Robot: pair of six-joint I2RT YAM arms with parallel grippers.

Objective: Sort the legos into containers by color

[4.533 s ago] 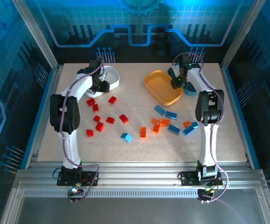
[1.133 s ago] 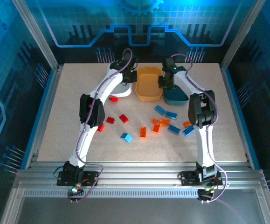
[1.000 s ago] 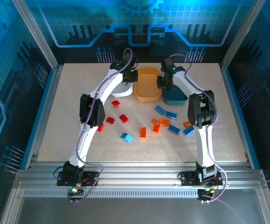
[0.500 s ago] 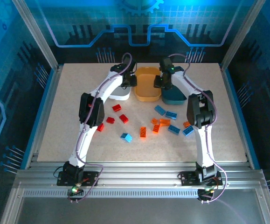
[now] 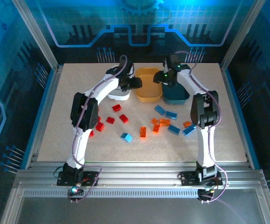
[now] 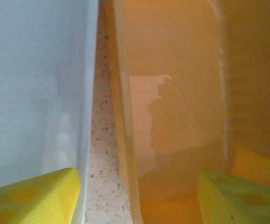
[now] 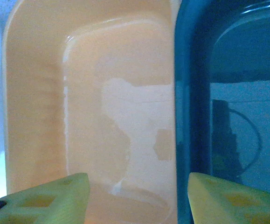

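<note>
From above, three tubs stand in a row at the far middle of the table (image 5: 209, 149): white tub (image 5: 117, 94), orange tub (image 5: 148, 86) and teal tub (image 5: 177, 95), close side by side. The left gripper (image 5: 134, 83) hangs over the seam between the white and orange tubs, and the right gripper (image 5: 159, 80) over the seam between orange and teal. The bricks in view lie on the table nearer the arms: red bricks (image 5: 116, 108) to the left, orange bricks (image 5: 143, 132) in the middle and blue bricks (image 5: 174, 129) to the right. There is bare table along both side edges and the near edge.

In the left wrist view, the two yellow fingers (image 6: 32, 196) stand apart and grasp nothing. A thin strip of table separates the white wall from the orange one, and the orange wall runs between the fingers.

In the right wrist view, the fingers (image 7: 41, 196) are likewise spread and hold nothing. The orange tub's side sits tight against the teal rim.
</note>
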